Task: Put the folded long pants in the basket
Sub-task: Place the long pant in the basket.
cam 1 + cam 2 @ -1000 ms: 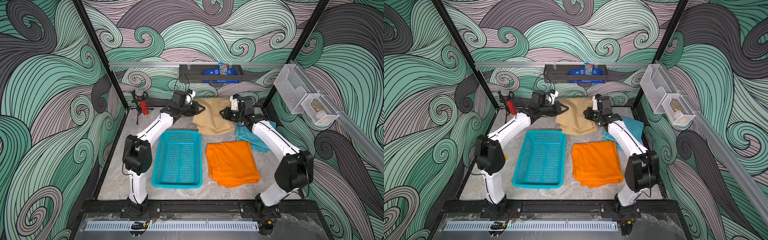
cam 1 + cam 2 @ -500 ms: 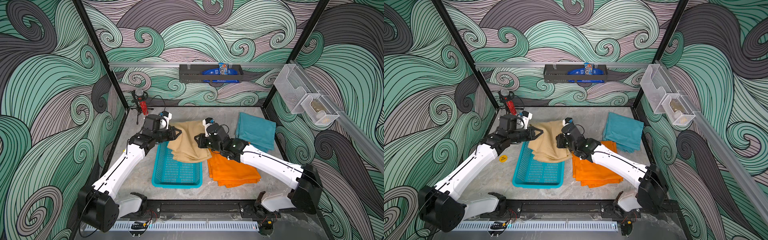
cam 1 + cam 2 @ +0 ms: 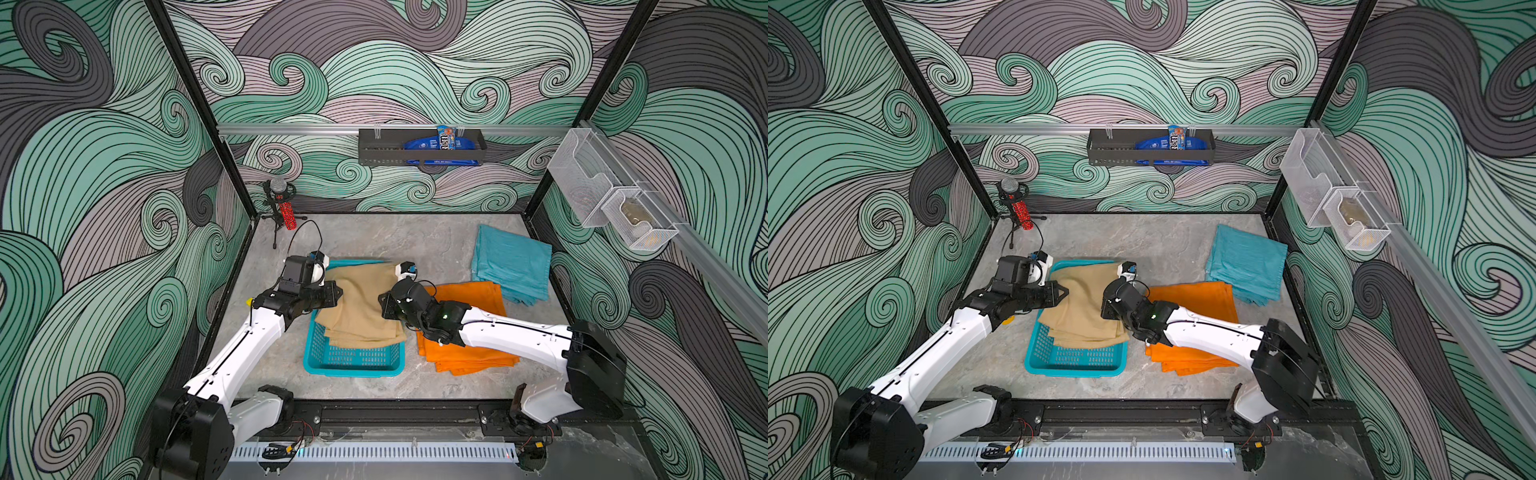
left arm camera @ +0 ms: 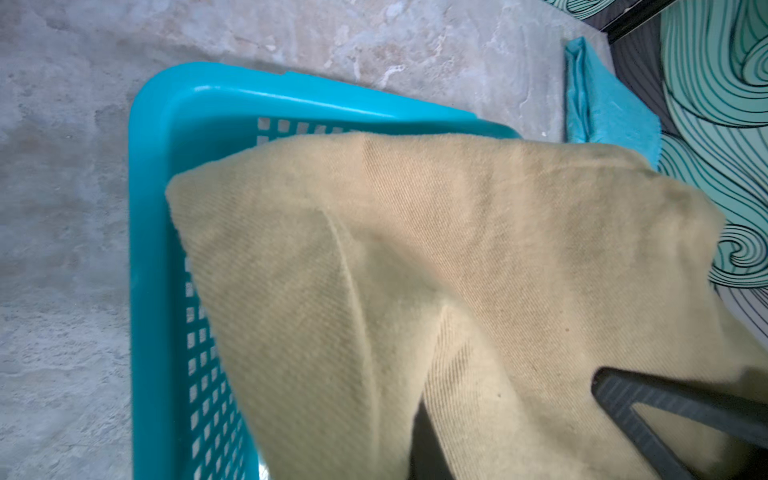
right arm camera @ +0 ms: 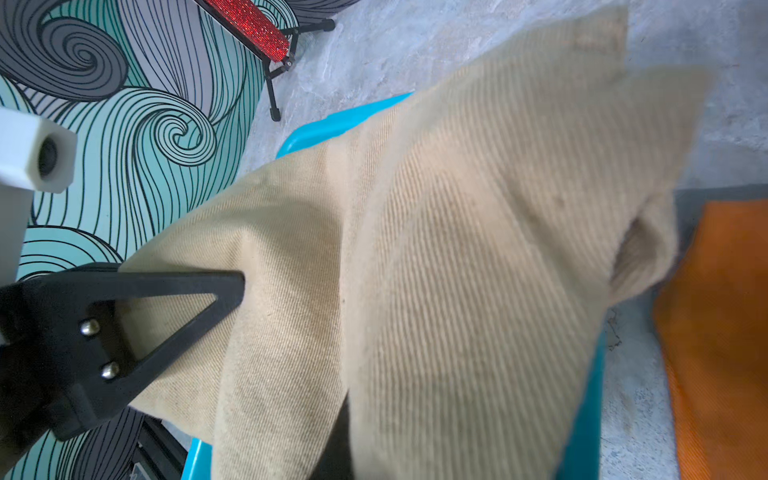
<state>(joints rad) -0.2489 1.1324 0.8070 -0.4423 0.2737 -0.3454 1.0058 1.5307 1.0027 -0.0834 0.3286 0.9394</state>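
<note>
Grey marbled desk (image 3: 374,241), toward the front edge: one turquoise slotted plastic basket (image 3: 353,370). Folded cloth long pants, three. Khaki-tan pair (image 3: 361,307) slung over basket, sagging in; left claw (image 3: 337,291) and right claw (image 3: 382,305) clamped on opposite edges. Orange pair (image 3: 478,297), teal-blue pair (image 3: 511,266) toward right edge. Judged soft, light, limp: pinch both side edges.

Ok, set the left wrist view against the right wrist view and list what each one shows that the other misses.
Only the left wrist view shows the teal pants and the slotted wall of the basket. Only the right wrist view shows the orange pants and the red mic. Both show the khaki pants over the basket's turquoise rim, with grey table around it.
</note>
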